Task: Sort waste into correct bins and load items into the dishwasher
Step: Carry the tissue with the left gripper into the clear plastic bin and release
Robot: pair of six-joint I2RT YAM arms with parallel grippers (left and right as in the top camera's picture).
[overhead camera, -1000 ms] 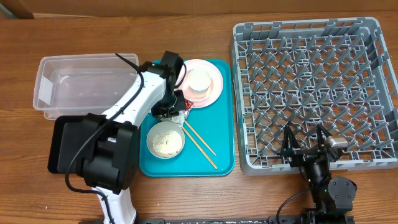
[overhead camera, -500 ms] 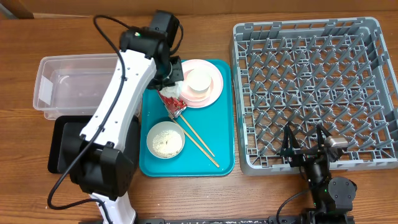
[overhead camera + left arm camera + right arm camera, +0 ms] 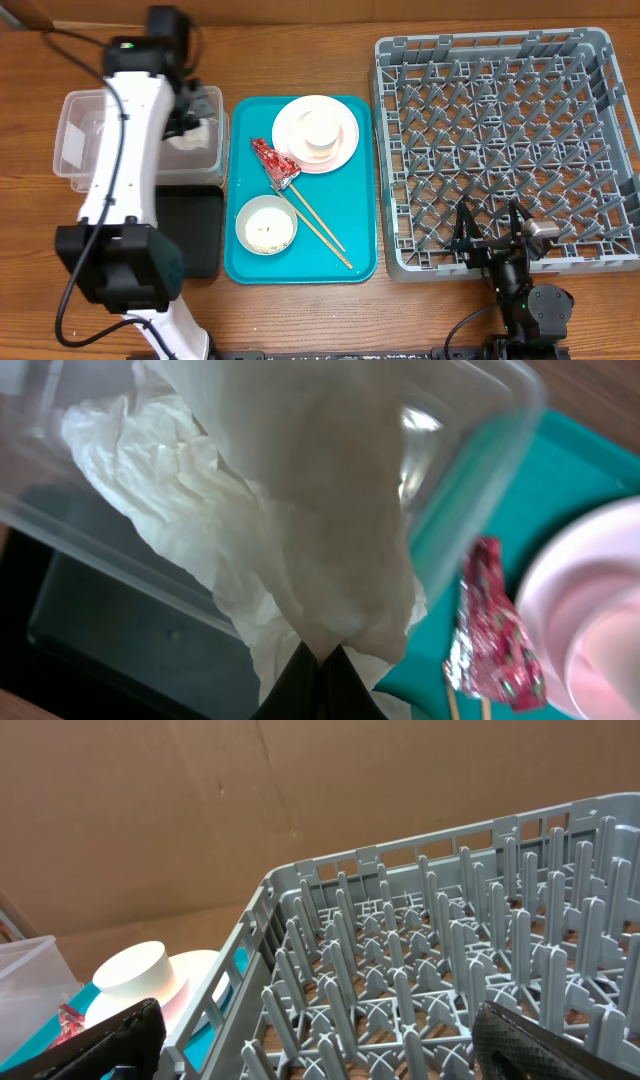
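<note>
My left gripper (image 3: 193,118) is shut on the crumpled white napkin (image 3: 190,136) and holds it over the right end of the clear tub (image 3: 90,150). In the left wrist view the napkin (image 3: 290,530) hangs from the shut gripper (image 3: 322,658), above the tub. The red wrapper (image 3: 272,163) lies on the teal tray (image 3: 350,250) beside the pink plate (image 3: 345,135), which carries the white cup (image 3: 320,135). A bowl of rice (image 3: 266,224) and the chopsticks (image 3: 322,226) lie lower on that tray. My right gripper (image 3: 490,243) stands open at the grey dish rack's (image 3: 500,130) front edge.
The black tray (image 3: 195,235) sits just below the clear tub, partly under my left arm. A brown cardboard wall (image 3: 250,810) stands behind the table. The rack's upright pegs (image 3: 430,960) fill the lower right of the right wrist view.
My left arm has lifted the napkin off the teal tray and swung it up and left to the clear tub. The red wrapper stayed on the tray. The right arm is still.
</note>
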